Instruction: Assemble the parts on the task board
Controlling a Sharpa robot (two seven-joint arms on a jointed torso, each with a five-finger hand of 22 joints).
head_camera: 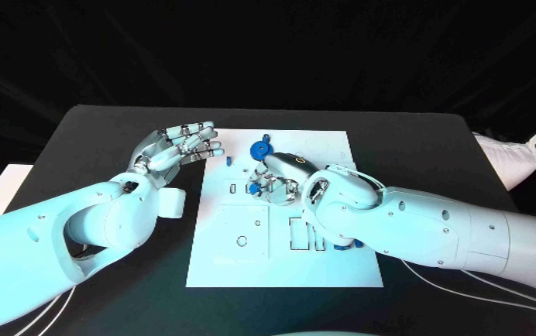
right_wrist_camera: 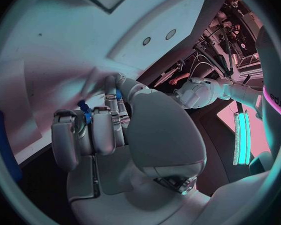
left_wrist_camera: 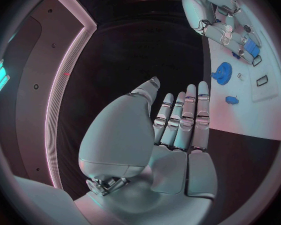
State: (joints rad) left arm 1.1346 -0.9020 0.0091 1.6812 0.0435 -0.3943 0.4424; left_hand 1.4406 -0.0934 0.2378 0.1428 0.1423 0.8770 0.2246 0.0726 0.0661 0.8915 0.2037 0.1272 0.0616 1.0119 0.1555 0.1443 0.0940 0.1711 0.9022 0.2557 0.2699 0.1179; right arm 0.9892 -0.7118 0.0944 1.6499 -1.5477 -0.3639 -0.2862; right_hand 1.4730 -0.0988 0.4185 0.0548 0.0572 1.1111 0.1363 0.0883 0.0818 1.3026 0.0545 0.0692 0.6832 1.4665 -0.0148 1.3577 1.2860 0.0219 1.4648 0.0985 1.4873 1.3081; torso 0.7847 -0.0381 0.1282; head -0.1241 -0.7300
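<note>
Left hand [head_camera: 179, 146] off the task board's [head_camera: 285, 262] left edge, fingers straight and side by side, holding nothing. Right hand [head_camera: 285, 177] over the board's upper middle, fingers curled onto a small blue part [head_camera: 255, 188]. Blue gear [head_camera: 260, 149] flat near the board's top edge, small blue peg [head_camera: 228, 161] beside it.

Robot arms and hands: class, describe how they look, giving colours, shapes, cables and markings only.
Both arms are smooth, rounded white shells. The left hand and right hand are silver, with segmented metal fingers and pale palm covers. The right arm has thin white cables trailing beneath it onto the black table. A small ring marking sits on the back of the right hand.
</note>
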